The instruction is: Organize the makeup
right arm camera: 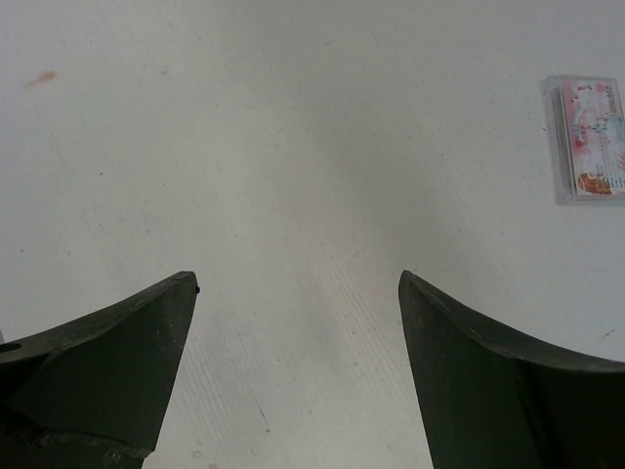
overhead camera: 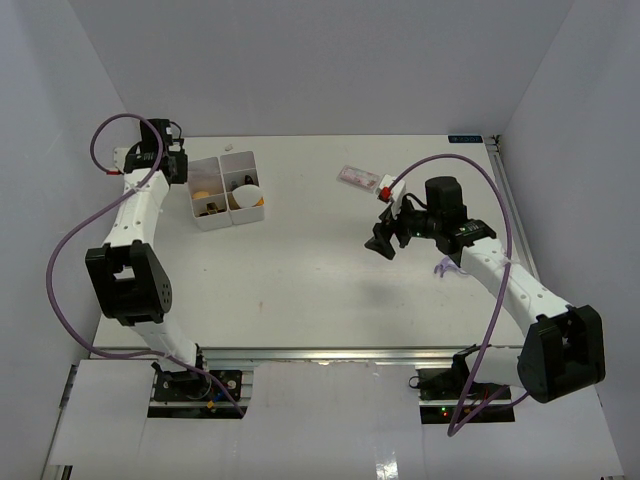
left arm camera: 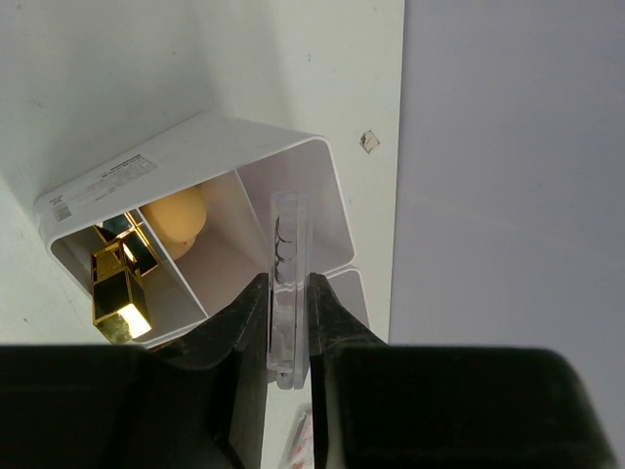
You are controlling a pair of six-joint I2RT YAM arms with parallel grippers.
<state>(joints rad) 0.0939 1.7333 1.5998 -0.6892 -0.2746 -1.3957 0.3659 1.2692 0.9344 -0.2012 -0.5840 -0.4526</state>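
At the box (left arm camera: pixel 254 127) rim, left fingers (left arm camera: pixel 239 332) tight on clear packet (left arm camera: pixel 288 254); right fingers (right arm camera: pixel 107 362) wide apart over table (right arm camera: pixel 293 147).

the box (left arm camera: pixel 205 147) was white, the lipstick tube (left arm camera: pixel 119 293) in it gold and black, the sponge (left arm camera: pixel 178 215) beige. one clear packet (left arm camera: pixel 286 264) carried dark curved marks; the other packet (right arm camera: pixel 588 137) showed a pink print.

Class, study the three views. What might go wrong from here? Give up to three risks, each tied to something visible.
The left jaws pinch the clear packet near one end over the white box; it may twist or slip and drop outside.
The sponge and gold lipstick tubes already sit in compartments; the packet may jam against them.
The other packet lies flat on the table, off-centre from the open right jaws; it may just slide.
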